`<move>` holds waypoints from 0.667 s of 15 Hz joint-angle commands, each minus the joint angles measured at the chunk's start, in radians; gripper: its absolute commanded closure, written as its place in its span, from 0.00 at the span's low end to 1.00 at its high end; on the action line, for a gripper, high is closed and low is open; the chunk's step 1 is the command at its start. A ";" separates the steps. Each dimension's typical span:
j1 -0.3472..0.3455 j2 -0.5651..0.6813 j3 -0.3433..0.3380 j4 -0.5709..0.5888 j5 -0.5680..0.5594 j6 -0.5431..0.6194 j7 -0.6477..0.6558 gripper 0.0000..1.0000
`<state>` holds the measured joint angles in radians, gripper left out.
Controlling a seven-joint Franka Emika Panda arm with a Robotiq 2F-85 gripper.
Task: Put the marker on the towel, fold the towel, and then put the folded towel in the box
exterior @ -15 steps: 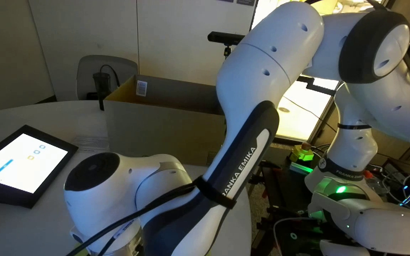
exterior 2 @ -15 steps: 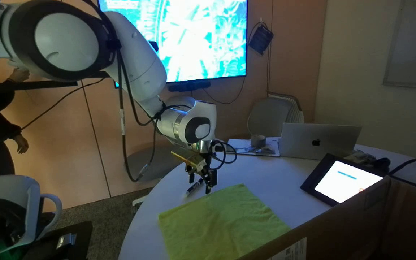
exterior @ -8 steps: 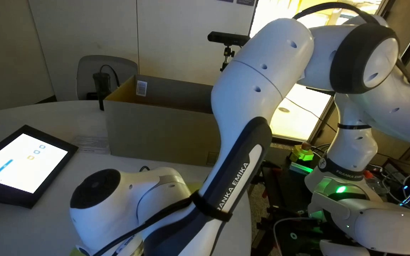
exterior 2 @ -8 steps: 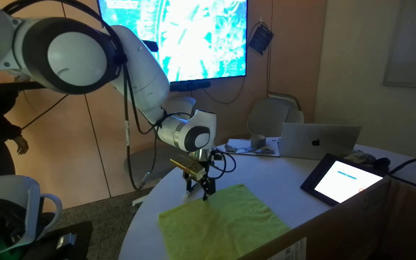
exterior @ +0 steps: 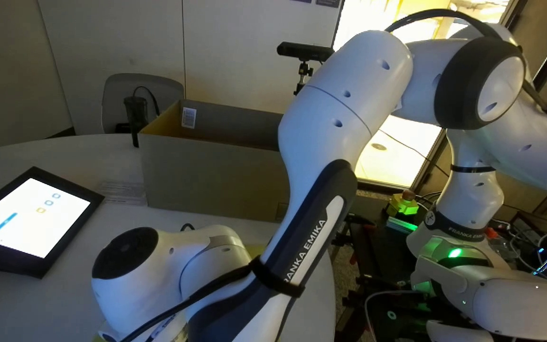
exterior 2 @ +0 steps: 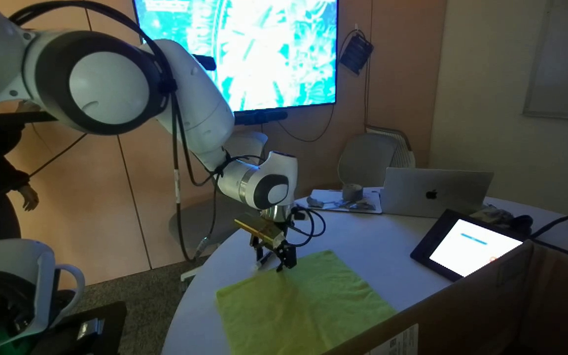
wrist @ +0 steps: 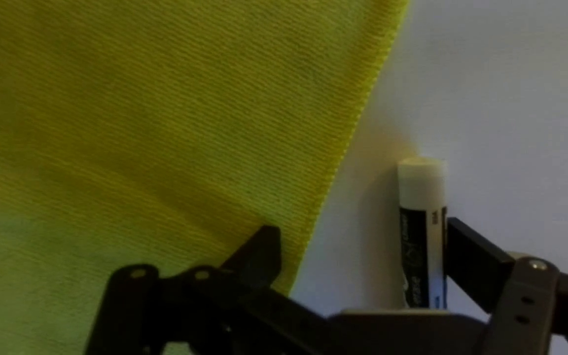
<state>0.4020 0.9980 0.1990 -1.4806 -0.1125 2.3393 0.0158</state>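
Black two-finger gripper (wrist: 365, 254) lower than a second ago, jaws parted, black-and-white cylindrical marker (wrist: 421, 231) lying between them on white tabletop (wrist: 511, 108), just beside flat yellow-green cloth towel (wrist: 175, 128), towel unshifted.

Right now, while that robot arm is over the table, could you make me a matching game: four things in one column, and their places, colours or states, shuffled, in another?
1. dry-erase marker
2. towel
3. cardboard box
4. laptop

A. yellow-green, lying spread out
B. silver, with an apple logo
C. beside the towel, in the gap of the open gripper
D. brown, open at the top

Right pairs: 1-C; 2-A; 3-D; 4-B
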 commanded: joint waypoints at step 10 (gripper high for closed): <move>0.021 0.032 -0.007 0.072 -0.008 -0.102 -0.030 0.83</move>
<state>0.4161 0.9985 0.2031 -1.4576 -0.1128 2.2796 0.0030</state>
